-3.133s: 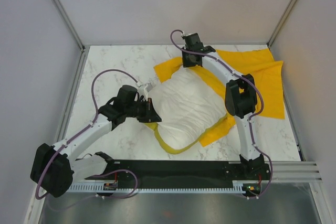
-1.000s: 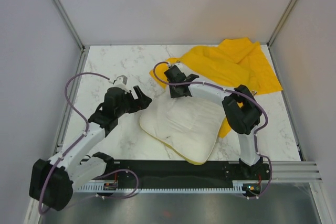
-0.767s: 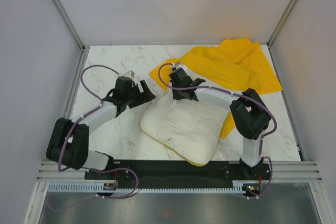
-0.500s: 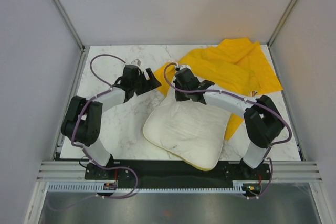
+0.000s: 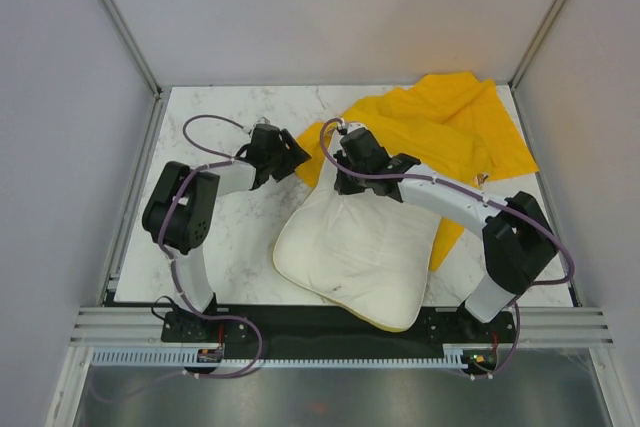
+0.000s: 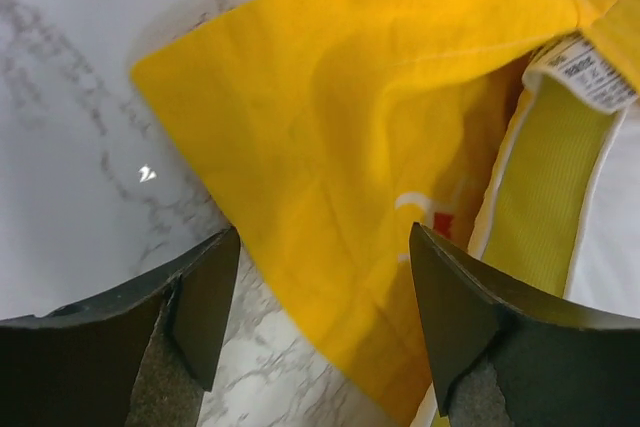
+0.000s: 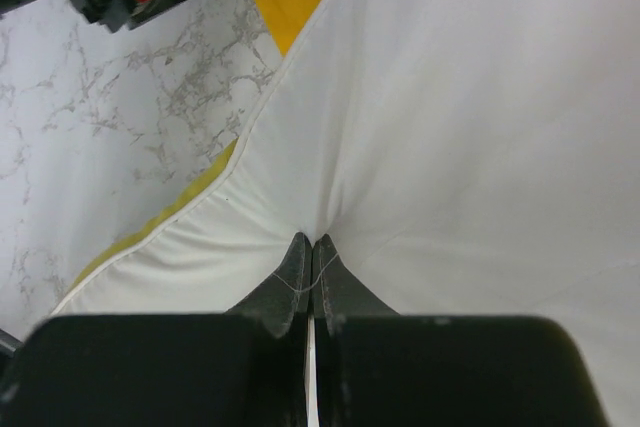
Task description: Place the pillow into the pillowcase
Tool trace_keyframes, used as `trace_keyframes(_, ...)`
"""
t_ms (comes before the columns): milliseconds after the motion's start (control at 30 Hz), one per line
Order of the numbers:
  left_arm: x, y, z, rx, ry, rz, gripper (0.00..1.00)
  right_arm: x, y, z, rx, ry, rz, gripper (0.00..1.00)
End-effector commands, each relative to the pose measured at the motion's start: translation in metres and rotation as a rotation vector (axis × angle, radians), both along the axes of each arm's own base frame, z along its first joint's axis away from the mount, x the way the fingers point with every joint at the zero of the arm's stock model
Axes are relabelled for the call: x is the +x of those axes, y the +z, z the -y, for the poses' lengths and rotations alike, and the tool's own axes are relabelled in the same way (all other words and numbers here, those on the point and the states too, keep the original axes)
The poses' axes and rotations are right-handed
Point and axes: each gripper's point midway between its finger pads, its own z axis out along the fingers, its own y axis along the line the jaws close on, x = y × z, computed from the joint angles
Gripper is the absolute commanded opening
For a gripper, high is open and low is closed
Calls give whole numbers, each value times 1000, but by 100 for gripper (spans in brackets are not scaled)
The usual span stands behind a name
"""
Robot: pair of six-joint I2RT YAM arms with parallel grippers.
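A black mounting rail [image 5: 330, 322] runs along the near edge of a white marble-patterned table [image 5: 235, 252], closed in by plain pale walls [image 5: 330, 17] and slanting metal frame posts [image 5: 117, 17]. The pillow [image 5: 360, 247] lies partly over the rail, at the middle of the near edge, with its far end tapering toward the table's centre. At that far end the right gripper [image 5: 343, 185] is clamped on it. The left gripper [image 5: 295, 159] sits just beside it, on the left, at the near-left tip of the pillowcase [image 5: 450, 137]. The pillowcase spreads rumpled from there to the far right corner, and a strip of it shows past the pillow's right side.

The right wrist view alone shows the grip. The right gripper [image 7: 311, 247] has its fingers pressed together on a pinched fold of the pillow [image 7: 450, 127], and creases fan out from that point. It also shows the pillow's yellow edge band [image 7: 150, 232] against the table [image 7: 120, 117].

The left wrist view alone shows the left gripper [image 6: 322, 247] with its fingers apart on either side of the pillowcase [image 6: 330, 127]. I cannot tell whether they touch it. That view also shows a white care label [image 6: 585, 72] and a patch of red and white print [image 6: 430, 212].
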Motion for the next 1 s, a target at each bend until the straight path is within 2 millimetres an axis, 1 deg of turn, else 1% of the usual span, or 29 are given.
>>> trace_keyframes(0,15,-20,4,-12,131,-31,72,-3,55,-15,152,28,78,0)
trace_keyframes(33,18,-27,5,-24,149,-46,68,-5,56,-14,154,29,75,0)
trace_keyframes(67,19,-30,8,-25,146,-45,68,-6,59,-13,159,28,79,0)
trace_keyframes(100,27,-31,9,-32,169,-37,54,-7,58,-12,153,24,77,0)
trace_keyframes(133,31,-27,10,-37,175,-27,48,-7,58,-11,153,22,79,0)
trace_keyframes(167,33,-32,10,-35,181,-30,41,-7,59,-9,150,19,81,0)
trace_keyframes(200,35,-29,11,-39,182,-19,29,-7,59,-8,147,16,84,0)
trace_keyframes(233,37,-26,10,-27,169,-1,21,-6,59,-8,146,12,86,0)
trace_keyframes(267,39,-17,10,-20,162,27,14,-5,57,-7,138,7,85,0)
trace_keyframes(300,39,-13,8,-2,161,43,3,-4,57,-7,136,8,84,0)
trace_keyframes(367,35,-2,4,27,135,81,2,-1,53,-6,124,0,83,0)
trace_keyframes(400,30,17,3,9,116,141,2,1,52,-6,122,-1,83,0)
trace_keyframes(433,24,22,2,26,81,176,2,5,51,-4,117,-13,85,0)
trace_keyframes(467,19,34,2,20,58,218,2,8,45,-4,105,-19,75,0)
trace_keyframes(500,3,45,1,2,25,254,2,10,42,-4,101,-21,71,0)
trace_keyframes(533,-7,52,2,3,-2,277,2,16,43,-1,101,-36,75,0)
trace_keyframes(567,-27,38,-3,13,-24,254,2,20,37,0,90,-44,66,0)
trace_keyframes(600,-36,62,2,-34,-58,327,2,26,36,3,90,-60,65,0)
trace_keyframes(633,-48,63,5,-50,-80,338,2,29,35,4,87,-67,65,0)
trace_keyframes(667,-59,64,8,-67,-106,349,2,33,29,7,74,-84,59,0)
trace_keyframes(700,-80,63,8,-86,-135,355,2,39,28,11,75,-107,57,0)
trace_keyframes(733,-92,66,15,-99,-166,378,2,43,24,14,68,-122,54,0)
trace_keyframes(767,-109,57,12,-86,-174,369,2,47,21,18,56,-139,54,0)
trace_keyframes(800,-119,58,14,-82,-191,380,2,54,20,23,55,-163,53,0)
trace_keyframes(833,-133,73,24,-90,-234,424,2,59,24,23,60,-171,61,0)
trace_keyframes(867,-147,64,24,-77,-251,407,2,65,21,24,53,-178,61,0)
trace_keyframes(900,-153,64,23,-64,-246,409,2,73,23,32,41,-206,71,0)
trace_keyframes(933,-167,75,31,-87,-280,430,2,79,31,34,46,-216,76,0)
trace_keyframes(967,-181,62,29,-75,-298,393,2,82,35,38,50,-224,84,0)
